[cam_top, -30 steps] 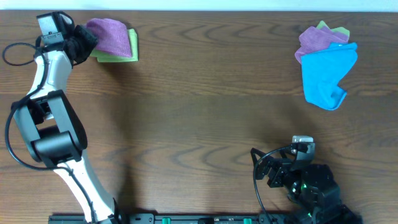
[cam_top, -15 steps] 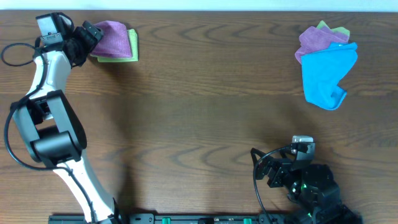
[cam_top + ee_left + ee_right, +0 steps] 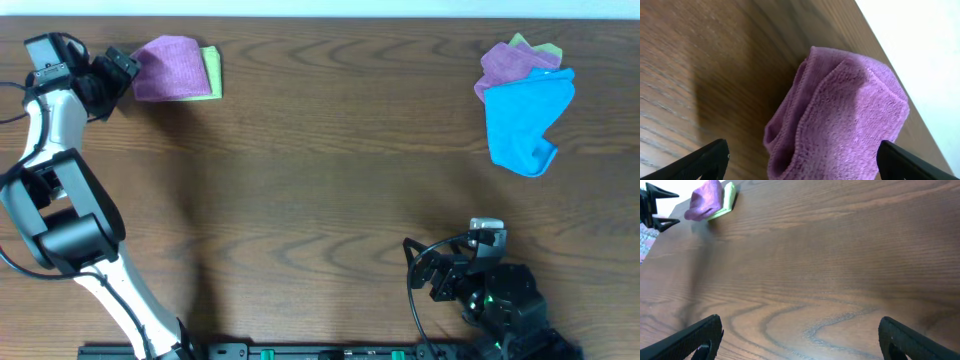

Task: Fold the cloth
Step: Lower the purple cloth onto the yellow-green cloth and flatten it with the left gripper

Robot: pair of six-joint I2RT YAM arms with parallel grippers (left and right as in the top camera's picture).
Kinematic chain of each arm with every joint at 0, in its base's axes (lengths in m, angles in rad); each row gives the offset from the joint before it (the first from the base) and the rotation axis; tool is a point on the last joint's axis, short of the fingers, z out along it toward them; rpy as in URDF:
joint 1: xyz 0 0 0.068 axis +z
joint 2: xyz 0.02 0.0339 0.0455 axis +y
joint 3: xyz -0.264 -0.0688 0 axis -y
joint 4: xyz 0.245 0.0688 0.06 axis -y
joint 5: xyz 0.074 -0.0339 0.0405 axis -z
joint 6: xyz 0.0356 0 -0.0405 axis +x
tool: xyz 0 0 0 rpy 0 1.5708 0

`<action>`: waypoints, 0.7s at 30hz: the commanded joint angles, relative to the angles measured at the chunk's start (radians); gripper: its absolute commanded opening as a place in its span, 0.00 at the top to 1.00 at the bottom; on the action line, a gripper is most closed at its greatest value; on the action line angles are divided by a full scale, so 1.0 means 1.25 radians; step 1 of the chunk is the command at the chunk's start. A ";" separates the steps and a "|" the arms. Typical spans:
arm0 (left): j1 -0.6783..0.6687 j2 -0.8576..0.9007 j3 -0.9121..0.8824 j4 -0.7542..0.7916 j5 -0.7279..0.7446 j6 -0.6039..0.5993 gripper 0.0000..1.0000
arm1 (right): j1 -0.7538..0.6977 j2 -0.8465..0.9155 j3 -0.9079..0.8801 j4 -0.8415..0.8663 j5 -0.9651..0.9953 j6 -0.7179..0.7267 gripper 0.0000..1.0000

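— Left end effector (image 3: 122,66) has let go, then? A second ago it was right over the purple cloth (image 3: 167,67).

— Yes. It has backed off toward the left edge of the table (image 3: 320,200) and now sits just beside the cloth, apart from it. In the left wrist view both fingertips stand wide apart at the bottom corners with nothing clamped between them; the purple cloth (image 3: 840,120) lies ahead of them on the wood.

— And where does the cloth lie?

— At the far-left corner, doubled over into a compact packet, resting on a flat lime-green cloth (image 3: 211,72) whose right strip shows from under it. The near fold looks a little puffy, but it holds its shape with no grip on it.

— So that one is finished?

— I would judge so: released and stacked. What remains seems to be the heap by the far-right corner, where a blue cloth (image 3: 525,125) lies crumpled over another purple one (image 3: 500,65), with some green at the back.

— Right arm?

— Parked at the near edge, well apart from everything. The right end effector (image 3: 800,340) is spread wide and empty.

— Then the next reach is a long one.
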 commanded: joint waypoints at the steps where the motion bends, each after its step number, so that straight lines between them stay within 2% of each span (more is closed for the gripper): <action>1: 0.003 0.012 0.022 -0.013 0.015 0.042 0.05 | -0.006 -0.005 -0.005 -0.001 0.009 0.011 0.01; 8: 0.003 -0.019 0.022 -0.054 0.023 0.091 0.05 | -0.006 -0.005 -0.005 -0.001 0.009 0.011 0.01; 13: -0.009 -0.100 0.022 -0.094 0.026 0.161 0.05 | -0.006 -0.005 -0.005 -0.001 0.009 0.011 0.01; 21: -0.089 -0.227 0.022 -0.207 -0.075 0.221 0.05 | -0.006 -0.005 -0.005 -0.001 0.009 0.011 0.01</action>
